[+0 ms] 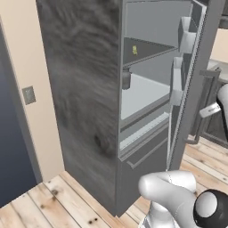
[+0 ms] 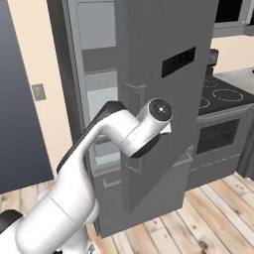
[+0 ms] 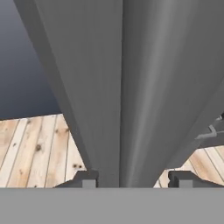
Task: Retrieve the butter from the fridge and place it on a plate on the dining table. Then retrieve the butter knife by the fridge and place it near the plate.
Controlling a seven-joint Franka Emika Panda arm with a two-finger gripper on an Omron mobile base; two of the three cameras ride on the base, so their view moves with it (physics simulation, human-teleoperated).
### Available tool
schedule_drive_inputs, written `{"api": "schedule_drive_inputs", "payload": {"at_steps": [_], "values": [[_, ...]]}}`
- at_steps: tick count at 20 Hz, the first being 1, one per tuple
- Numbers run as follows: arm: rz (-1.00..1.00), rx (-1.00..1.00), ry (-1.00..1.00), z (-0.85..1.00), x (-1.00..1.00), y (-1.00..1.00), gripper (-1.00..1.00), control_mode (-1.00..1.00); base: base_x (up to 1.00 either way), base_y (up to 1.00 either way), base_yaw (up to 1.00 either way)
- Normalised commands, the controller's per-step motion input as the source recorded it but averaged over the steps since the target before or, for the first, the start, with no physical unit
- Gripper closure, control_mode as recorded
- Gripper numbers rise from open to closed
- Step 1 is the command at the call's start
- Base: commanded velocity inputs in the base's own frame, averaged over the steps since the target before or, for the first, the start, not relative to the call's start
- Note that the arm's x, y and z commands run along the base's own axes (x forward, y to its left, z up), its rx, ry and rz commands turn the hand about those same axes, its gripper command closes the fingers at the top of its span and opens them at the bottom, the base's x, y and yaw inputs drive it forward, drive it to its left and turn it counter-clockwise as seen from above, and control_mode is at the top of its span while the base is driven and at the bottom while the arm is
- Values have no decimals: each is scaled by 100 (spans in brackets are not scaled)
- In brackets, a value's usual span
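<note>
Pincer [image 3: 133, 179], jaws parted and straddling the fridge [image 1: 80, 89] handle [image 3: 131, 87] at lower centre, grips nothing; the door stands open, exposing the butter [image 1: 134, 50] upper centre in the left base view.

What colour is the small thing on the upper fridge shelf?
Pale yellow: the butter, best seen in the left base view.

The fridge [image 1: 84, 102] stands open, its door [image 1: 196, 84] swung out at about two o'clock, leaving a gap onto the shelves [image 1: 142, 95]. In the hand view the door's bar [image 3: 131, 87] rises at twelve o'clock, blocking the gripper [image 3: 135, 178].
</note>
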Motion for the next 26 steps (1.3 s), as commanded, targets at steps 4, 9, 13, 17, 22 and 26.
{"api": "schedule_drive_inputs", "payload": {"at_steps": [4, 9, 13, 17, 22, 26], "values": [[-9, -17, 3, 44, -53, 4, -100, -100, 0, 0, 0], [-26, -45, 11, 45, -40, 63, -100, -100, 0, 0, 0], [-24, -59, 21, 33, 0, 75, -100, -100, 0, 0, 0], [-22, -51, 24, 22, 15, 79, -100, -100, 0, 0, 0], [-31, -35, 22, 28, -12, 31, -100, -100, 0, 0, 0], [-22, -36, 15, 44, 0, 71, -100, -100, 0, 0, 0]]}}
